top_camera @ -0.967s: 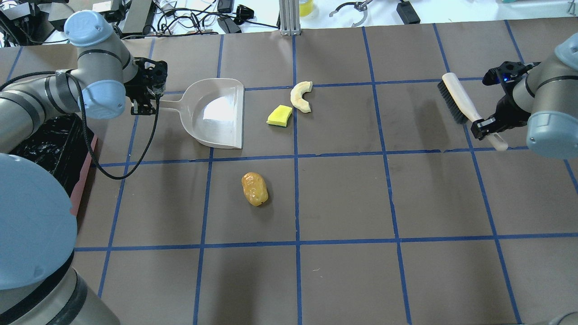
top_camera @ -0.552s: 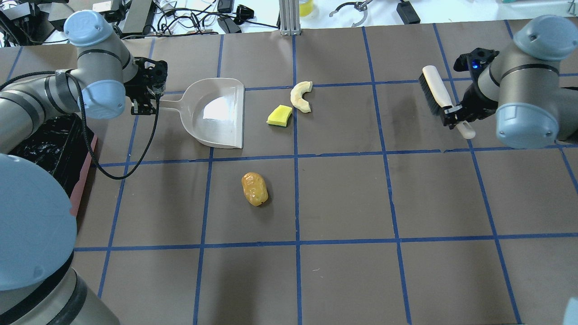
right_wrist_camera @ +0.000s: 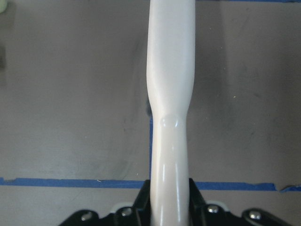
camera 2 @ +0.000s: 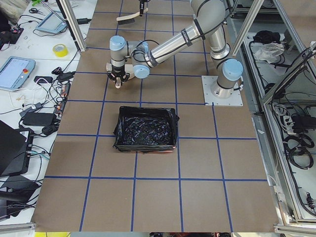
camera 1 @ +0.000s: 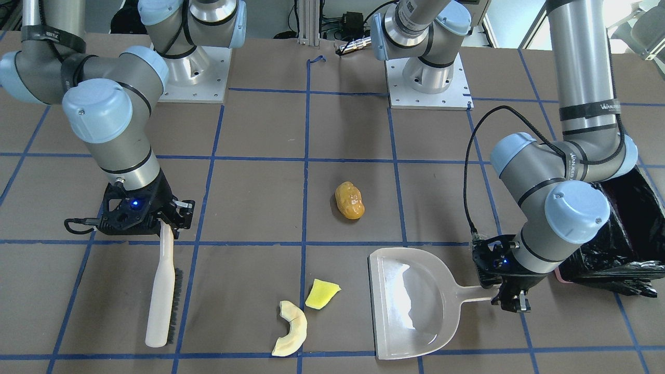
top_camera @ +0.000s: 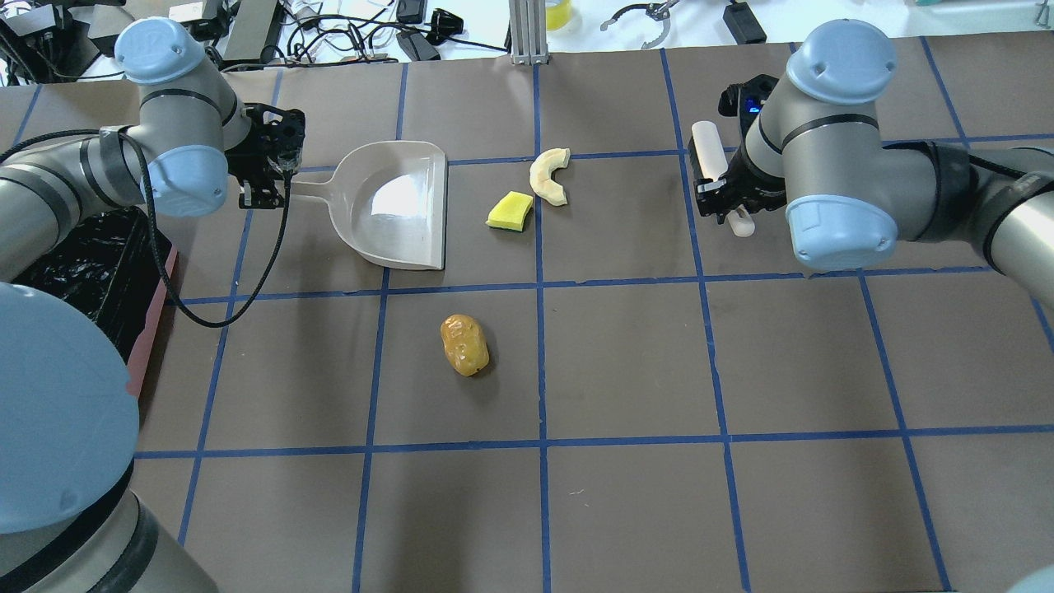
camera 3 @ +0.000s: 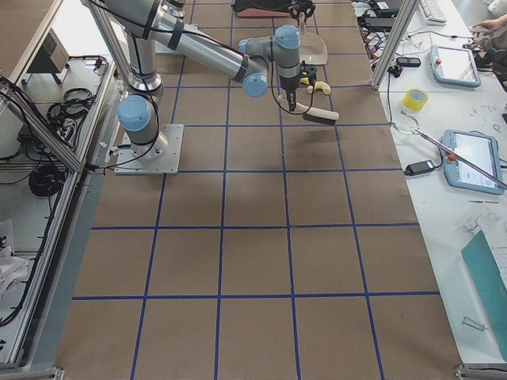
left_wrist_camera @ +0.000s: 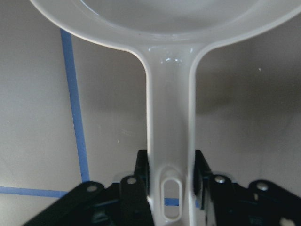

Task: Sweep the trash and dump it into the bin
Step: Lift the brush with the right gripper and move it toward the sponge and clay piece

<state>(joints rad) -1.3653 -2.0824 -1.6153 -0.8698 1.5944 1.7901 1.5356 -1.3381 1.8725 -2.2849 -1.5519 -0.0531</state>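
Right pincer (camera 1: 167, 227), clenched on the cream-handled black-bristled brush (camera 1: 158, 291), has swung in near the pale cream crescent slice (top_camera: 547, 175) and bright yellow wedge (top_camera: 510, 211). These lie between it and the pale grey dustpan (top_camera: 395, 206) the left pincer (top_camera: 265, 193) grips. Sweeping looks next; bristle contact unclear.

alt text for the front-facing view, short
Two robot arms over a gridded table: right pincer holds a brush, left pincer holds a pale dustpan by its handle. A yellow wedge and cream crescent lie between them, an orange-brown lump nearer the robot, a black-lined bin by the left arm.
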